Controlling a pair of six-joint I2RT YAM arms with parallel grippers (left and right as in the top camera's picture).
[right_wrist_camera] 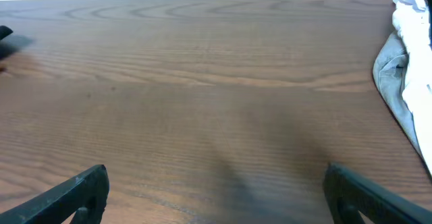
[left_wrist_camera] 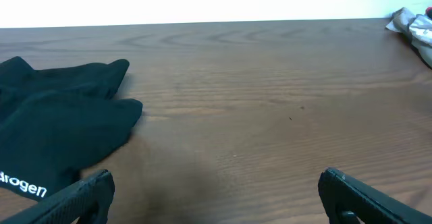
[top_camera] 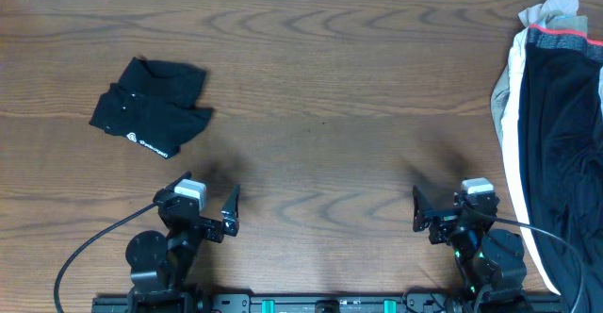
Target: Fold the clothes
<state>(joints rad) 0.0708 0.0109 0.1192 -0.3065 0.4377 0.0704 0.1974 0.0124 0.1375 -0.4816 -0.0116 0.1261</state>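
Both claws are released and hold nothing. The left claw (left_wrist_camera: 216,180) has its jaws spread wide over bare wood, and the right claw (right_wrist_camera: 216,173) is spread the same way, nothing between its fingers either.

The task looks partly done. One black garment (top_camera: 151,107) lies at the far left of the table (top_camera: 330,96), gathered into a compact, roughly squared bundle with small white lettering on its near edge. It reads as a folded piece set aside, though its outline is lumpy, not crisp. At the right edge sits the pile (top_camera: 556,134): mostly dark cloth with white, grey and a reddish band showing, loose and overlapping, running from the far corner down toward the near edge. None of it looks folded, so most of the work is left. How many pieces the pile holds cannot be told. No garment is spread in the middle, so the likely next step is to pull one piece out of the pile.

Both arms are tucked at the near edge, well apart, wrists low, fingers pointing toward the far side. The left arm is near the bundle without touching it. The right arm sits just beside the pile's near end.
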